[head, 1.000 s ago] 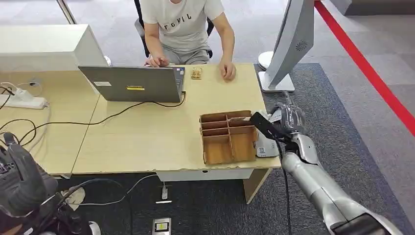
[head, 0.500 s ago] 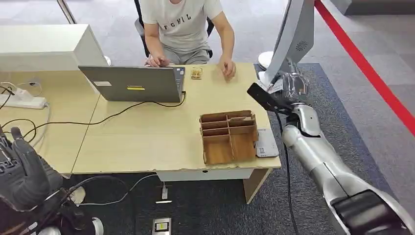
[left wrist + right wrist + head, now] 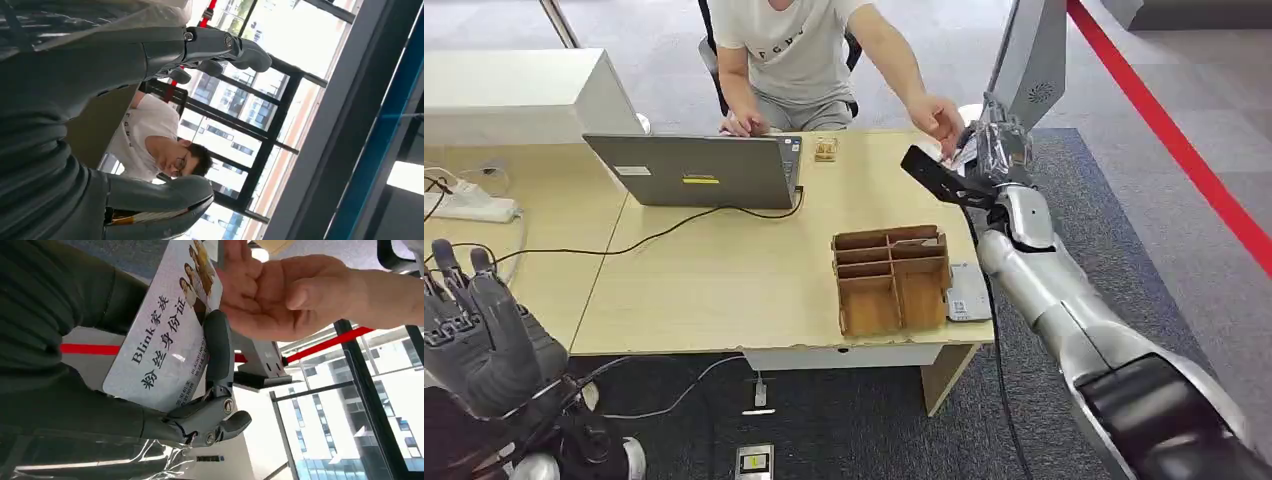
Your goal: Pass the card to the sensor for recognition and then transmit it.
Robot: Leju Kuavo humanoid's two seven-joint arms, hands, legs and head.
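Near left, below the worktop edge, your left hand is hanging with its fingers spread apart and gripping nothing. On the near right part of the worktop, a brown divided tray is sitting, and a flat white sensor pad is lying just beside its right wall. Farther back on the left, an open laptop is standing with a dark cable trailing from it. At the far right edge you are raising your right hand, its fingers and thumb pinching the card between them. A person's hand is reaching in from the far side and touching the card's far end. A grey monitor stand is rising just behind.
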